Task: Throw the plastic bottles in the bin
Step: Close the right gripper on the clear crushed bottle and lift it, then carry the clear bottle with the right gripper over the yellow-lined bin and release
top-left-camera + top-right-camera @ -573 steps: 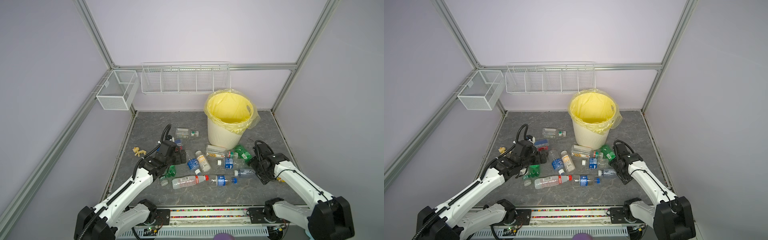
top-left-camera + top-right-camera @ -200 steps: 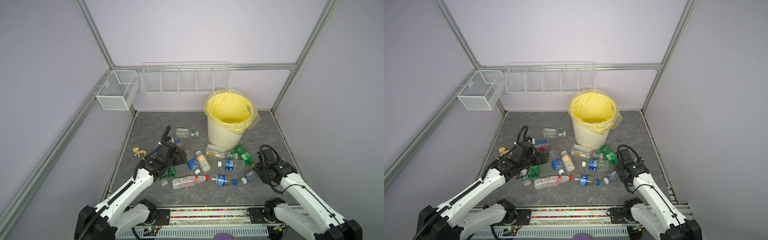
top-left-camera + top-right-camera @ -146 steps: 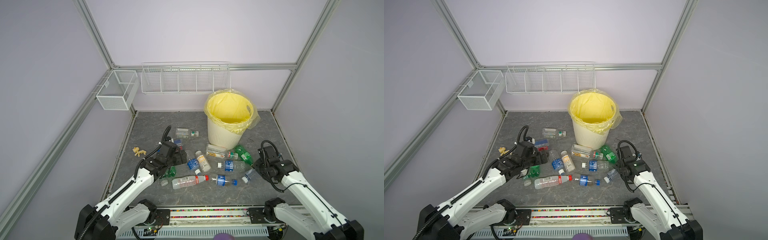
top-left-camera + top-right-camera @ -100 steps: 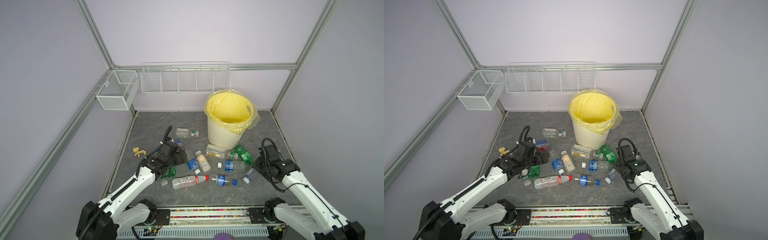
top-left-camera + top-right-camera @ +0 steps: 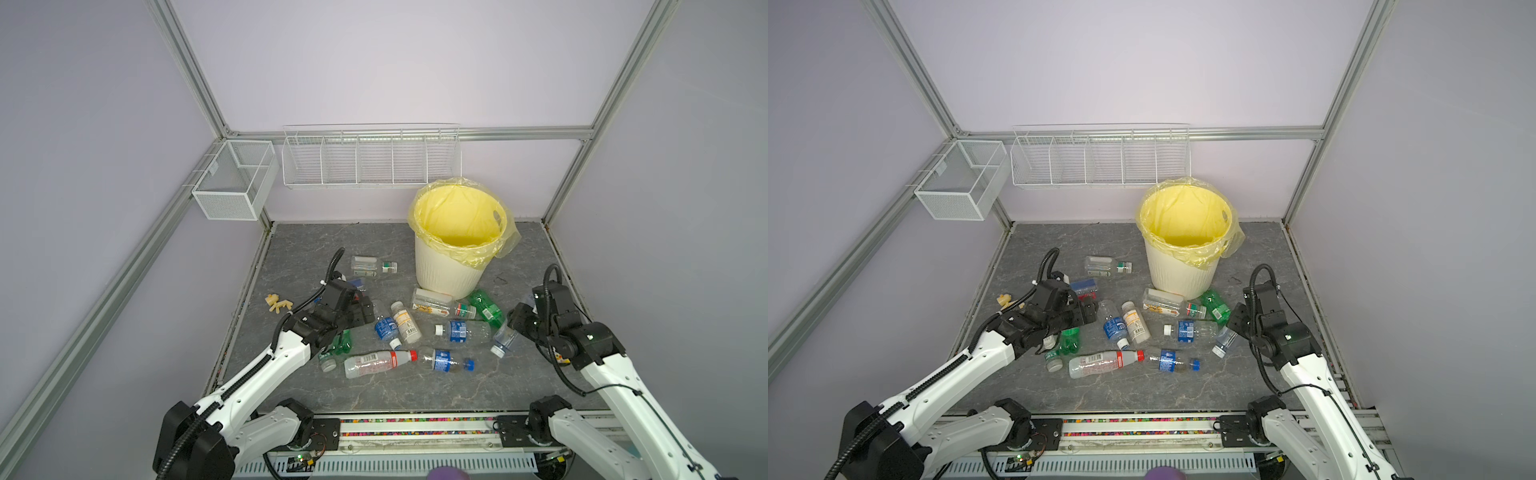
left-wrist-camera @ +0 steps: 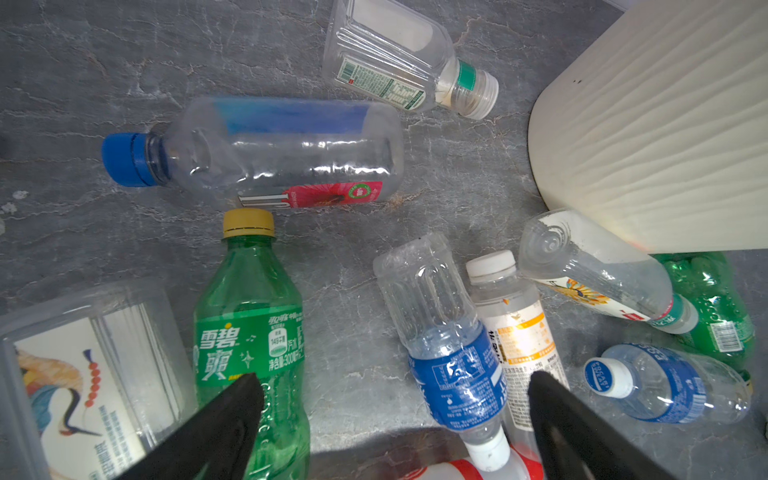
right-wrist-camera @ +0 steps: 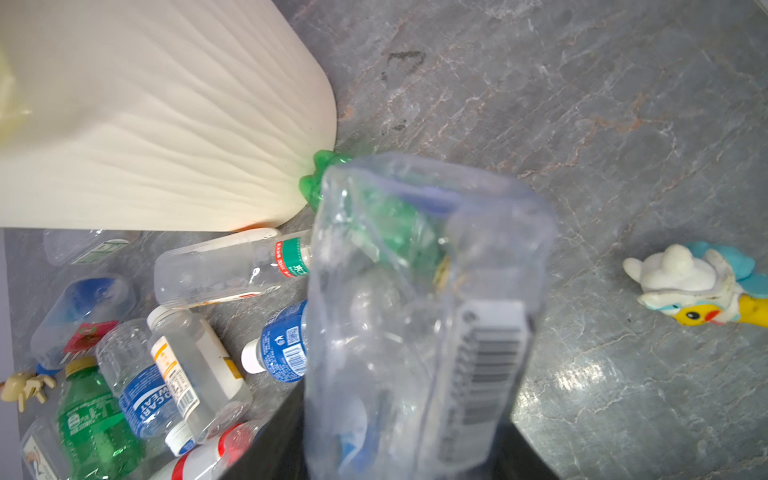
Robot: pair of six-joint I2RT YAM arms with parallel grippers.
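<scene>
The right fingers [image 7: 276, 451] were closed partway on a crumpled clear bottle [image 7: 415, 311], right of the other bottles [image 5: 405, 328] — the bin [image 5: 444, 270] stood farther back. The thin wall could buckle and slip out in transit. The left fingers [image 6: 226, 419] gaped wide, empty, above a green Sprite bottle [image 6: 249, 324].

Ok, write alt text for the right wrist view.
The right gripper holds a crumpled clear bottle with a barcode label, filling the foreground. Behind it stands the ribbed cream bin with a green bottle at its base, and more bottles lie scattered on the grey marbled tabletop; a small white-and-yellow toy lies apart from them.
</scene>
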